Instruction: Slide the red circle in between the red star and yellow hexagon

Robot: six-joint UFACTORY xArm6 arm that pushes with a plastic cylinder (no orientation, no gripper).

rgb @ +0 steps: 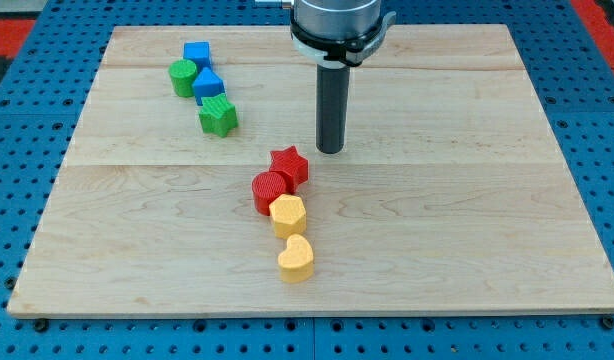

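Rod held upright, my tip (331, 150) set down just right of the red star (289, 166) — apart, no jaws fitted, red circle (270, 191) wedged against star and yellow hexagon (287, 215).

No text, label, brand, number or sign can be read anywhere in the view. The wooden worktop (467, 250) is plain, the coloured blocks carry no markings, and the dark rod and its grey mount show no lettering.
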